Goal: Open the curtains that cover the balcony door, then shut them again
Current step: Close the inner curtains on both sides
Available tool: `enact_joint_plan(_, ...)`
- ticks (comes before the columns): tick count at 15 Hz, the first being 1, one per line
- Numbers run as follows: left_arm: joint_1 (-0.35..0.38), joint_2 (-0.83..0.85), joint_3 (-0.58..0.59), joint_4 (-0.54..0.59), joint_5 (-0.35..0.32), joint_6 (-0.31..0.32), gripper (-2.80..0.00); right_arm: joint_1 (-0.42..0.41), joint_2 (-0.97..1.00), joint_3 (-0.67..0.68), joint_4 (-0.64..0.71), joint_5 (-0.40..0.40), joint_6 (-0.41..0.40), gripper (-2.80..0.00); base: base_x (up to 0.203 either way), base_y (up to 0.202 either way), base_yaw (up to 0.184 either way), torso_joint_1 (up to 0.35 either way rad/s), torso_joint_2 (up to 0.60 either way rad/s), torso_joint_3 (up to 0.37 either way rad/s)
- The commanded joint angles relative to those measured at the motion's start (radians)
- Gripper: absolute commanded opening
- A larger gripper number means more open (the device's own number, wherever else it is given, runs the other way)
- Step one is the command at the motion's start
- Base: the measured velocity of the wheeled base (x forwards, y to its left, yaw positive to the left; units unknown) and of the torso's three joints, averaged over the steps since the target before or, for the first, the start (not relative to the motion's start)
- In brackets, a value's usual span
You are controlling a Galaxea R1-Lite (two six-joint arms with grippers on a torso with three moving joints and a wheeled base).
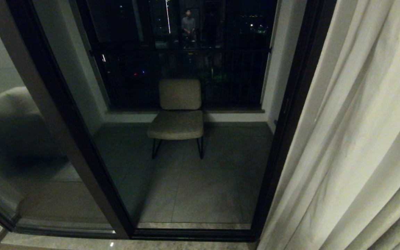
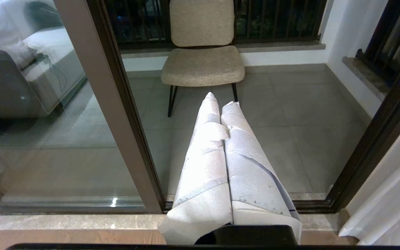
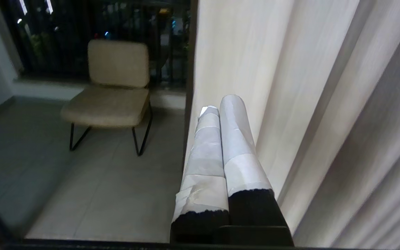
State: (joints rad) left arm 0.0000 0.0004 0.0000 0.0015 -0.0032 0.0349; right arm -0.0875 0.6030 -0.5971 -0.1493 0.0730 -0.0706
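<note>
A cream-white curtain hangs bunched in pleats at the right side, leaving the balcony door with its dark frame and glass uncovered. My right gripper, fingers wrapped in white tape and pressed together, is shut and empty, its tips close in front of the curtain near the fabric's left edge. My left gripper is also shut with nothing in it and points at the door glass low down. Neither gripper shows in the head view.
A beige chair on thin black legs stands on the tiled balcony behind the glass. A railing and night lights lie beyond it. A person's reflection shows in the glass. A stone sill runs along the door's foot.
</note>
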Motion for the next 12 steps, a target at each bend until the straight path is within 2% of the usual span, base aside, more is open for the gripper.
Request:
enact_joint_plan(1, 0.000, 0.000, 0.000, 0.000, 0.000, 0.000, -2.80, -0.015, 0.142, -0.057, -0.058, 0.002, 0.004, 0.00, 0.000, 0.000, 0.000, 0.000, 0.00, 0.000)
enact_joint_plan(8, 0.000, 0.000, 0.000, 0.000, 0.000, 0.000, -2.80, -0.016, 0.331, -0.217, -0.123, -0.006, -0.010, 0.00, 0.000, 0.000, 0.000, 0.000, 0.00, 0.000)
enact_joint_plan(12, 0.000, 0.000, 0.000, 0.000, 0.000, -0.001, -2.80, -0.021, 0.455, -0.278, -0.232, -0.020, -0.037, 0.00, 0.000, 0.000, 0.000, 0.000, 0.00, 0.000)
